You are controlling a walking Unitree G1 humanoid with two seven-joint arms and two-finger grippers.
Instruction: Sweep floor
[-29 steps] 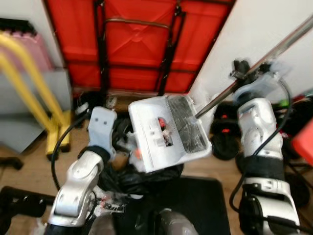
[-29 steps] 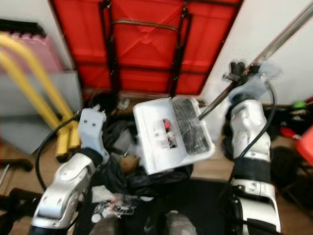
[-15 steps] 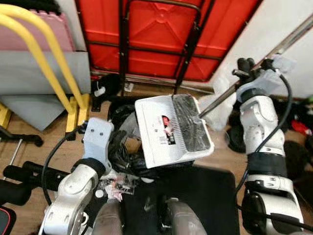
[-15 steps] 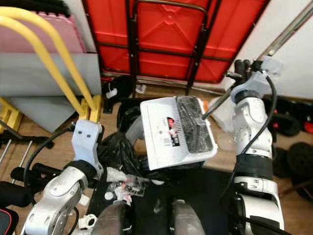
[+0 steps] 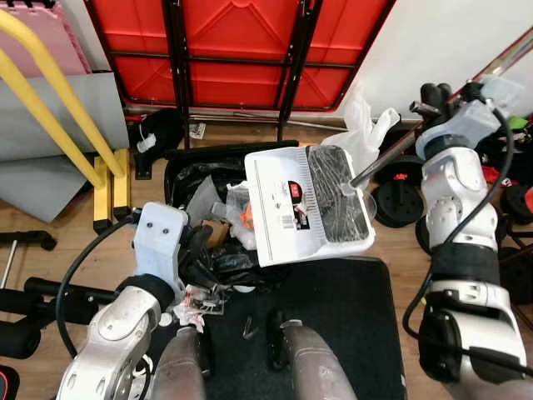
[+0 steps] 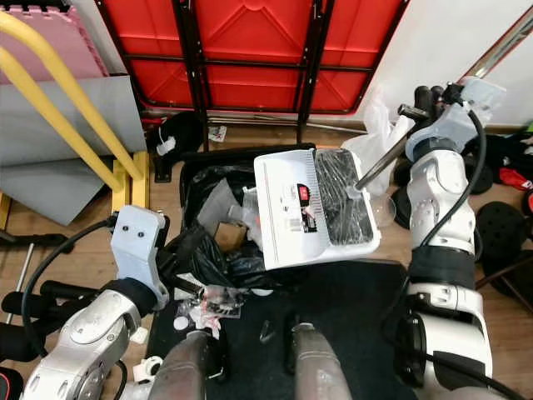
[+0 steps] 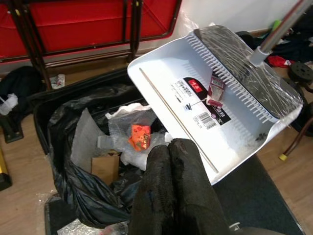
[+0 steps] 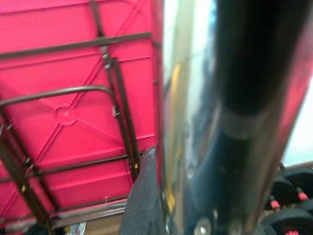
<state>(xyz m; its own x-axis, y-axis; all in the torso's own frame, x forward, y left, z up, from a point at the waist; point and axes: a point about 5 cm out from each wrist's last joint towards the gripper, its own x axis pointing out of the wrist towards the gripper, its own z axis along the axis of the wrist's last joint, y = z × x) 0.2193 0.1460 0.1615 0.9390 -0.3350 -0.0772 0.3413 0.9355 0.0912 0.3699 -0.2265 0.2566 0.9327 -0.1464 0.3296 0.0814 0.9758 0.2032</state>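
Left eye view: the right end effector (image 5: pixel 433 93) is raised at the robot's right, its black fingers clamped round the metal handle (image 5: pixel 391 157) of a white dustpan (image 5: pixel 308 204). The handle slants down from the upper right to the pan's far end. The dustpan hangs tilted above a black bin (image 5: pixel 179 167) lined with a black bag, its dark comb-edged part toward the robot's right and a small red-and-white scrap on its white face. The bin holds crumpled clear wrap, a piece of cardboard and an orange wrapper (image 5: pixel 246 218). The left end effector (image 5: pixel 196 250) is low by the near edge of the bag, beside scattered litter (image 5: pixel 196 302) on the black mat (image 5: pixel 71 250). A black mat (image 5: pixel 333 308) lies under the robot's feet. A red folded table (image 5: pixel 237 42) leans on the wall behind, a yellow frame (image 5: pixel 62 108) stands to the left, and a white plastic bag (image 5: pixel 364 125) sits beyond the pan.

Right eye view: the same layout, with black weight plates (image 6: pixel 500 225) on the floor to the right.

Left wrist view: the left end effector's fingers (image 7: pixel 168 196) are pressed together, holding nothing, just above the bag's rim, with the dustpan tilted ahead.

Right wrist view: the shiny handle (image 8: pixel 230 98) runs close along the lens between the gripping fingers, the red table behind.
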